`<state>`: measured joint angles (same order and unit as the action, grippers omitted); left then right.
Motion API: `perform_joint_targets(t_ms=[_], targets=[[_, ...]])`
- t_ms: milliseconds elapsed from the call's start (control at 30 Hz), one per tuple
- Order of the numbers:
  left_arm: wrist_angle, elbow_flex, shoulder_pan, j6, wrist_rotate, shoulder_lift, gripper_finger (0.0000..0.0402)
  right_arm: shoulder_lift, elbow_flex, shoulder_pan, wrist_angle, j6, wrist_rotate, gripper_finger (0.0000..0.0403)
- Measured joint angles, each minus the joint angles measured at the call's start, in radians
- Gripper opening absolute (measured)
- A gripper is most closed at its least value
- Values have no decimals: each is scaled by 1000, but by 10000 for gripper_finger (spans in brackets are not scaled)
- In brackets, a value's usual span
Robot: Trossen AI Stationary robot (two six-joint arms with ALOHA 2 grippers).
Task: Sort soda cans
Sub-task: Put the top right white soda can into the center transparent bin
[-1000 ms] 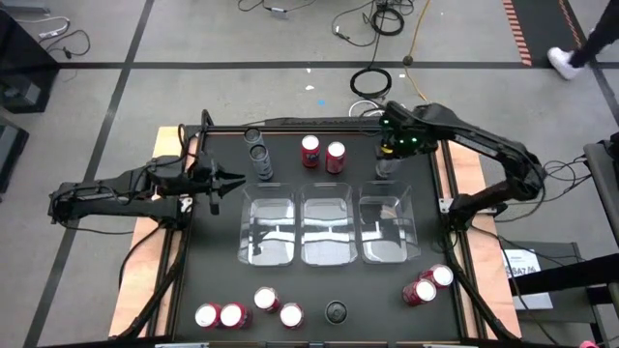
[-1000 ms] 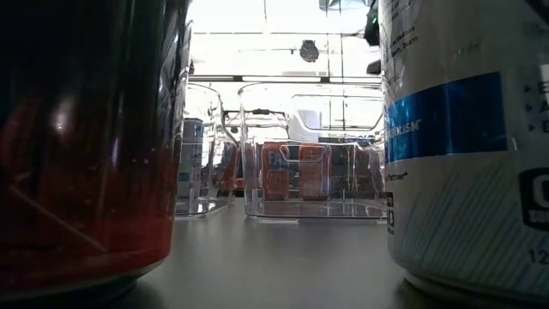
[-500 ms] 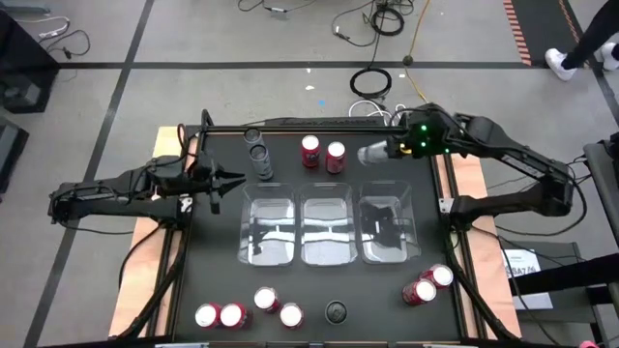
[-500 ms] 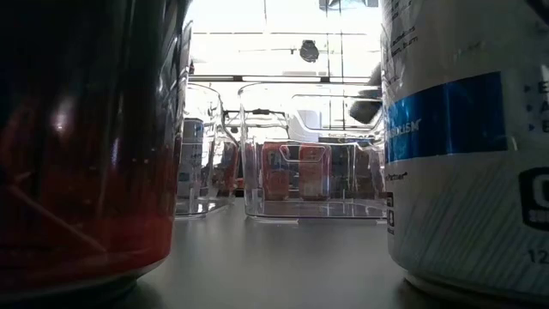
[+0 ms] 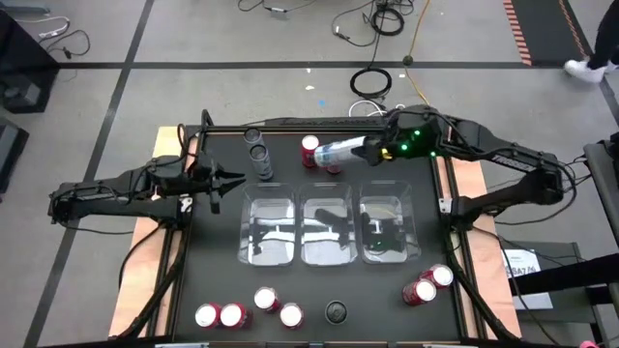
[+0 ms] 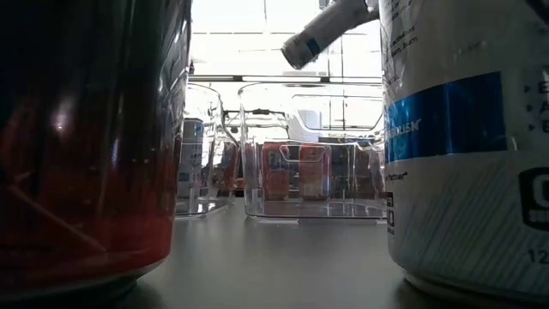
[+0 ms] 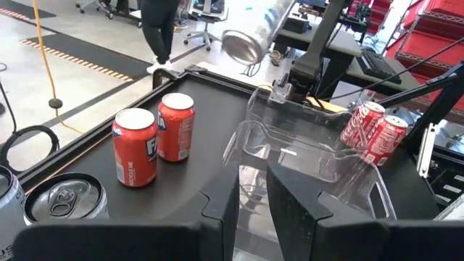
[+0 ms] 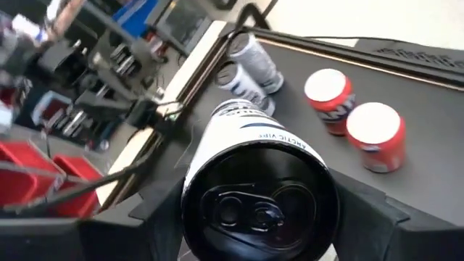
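Observation:
My right gripper (image 5: 366,150) is shut on a silver-white can (image 5: 338,151) that is held slanted in the air over the far part of the table, just above two red cans (image 5: 309,145). The low view shows this can (image 6: 322,30) tilted high above the clear bins. Two grey-topped cans (image 5: 257,155) stand on their bases at the far left. Several red cans (image 5: 232,314) and one dark can (image 5: 336,311) stand along the near edge. My left gripper (image 5: 232,180) waits open at the table's left side. My right gripper holds the silver-white can by its side wall (image 8: 217,145), pinched between the two fingers (image 8: 156,210), one on each side. The fingers come slanting down from the table's right and lie along the can. The can is lifted clear, its free end (image 5: 323,152) pointing toward the table's left.
Three clear rectangular bins (image 5: 327,230) stand side by side in the table's middle. Two more red cans (image 5: 426,287) lie or stand near the right near corner. In the low view a red can (image 6: 86,137) and a white-blue can (image 6: 463,137) stand close to the camera.
My right gripper has lifted the silver-white can from where it stood at the table's far right, tipped from pointing down to a slant, and carried the can toward the table's left. The can has turned from upright to slanting in the air.

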<state>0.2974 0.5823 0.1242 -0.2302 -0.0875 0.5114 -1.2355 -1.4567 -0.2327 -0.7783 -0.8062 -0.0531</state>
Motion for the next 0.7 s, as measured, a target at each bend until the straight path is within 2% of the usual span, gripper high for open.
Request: perform_joint_targets(t_ms=[133,433,533,700], targets=[[0,0,0,0,0,0,82,-127,-182,34,-125,50,-1,255],[0,0,0,-1,0,0,82,-449,-578,70,-559,114,-7,255],[5,0,0,-1,0,0,82,-525,-632,88,-598,124,-2,256],[23,0,0,-2,0,0,82,-601,-639,116,-615,131,8,256]])
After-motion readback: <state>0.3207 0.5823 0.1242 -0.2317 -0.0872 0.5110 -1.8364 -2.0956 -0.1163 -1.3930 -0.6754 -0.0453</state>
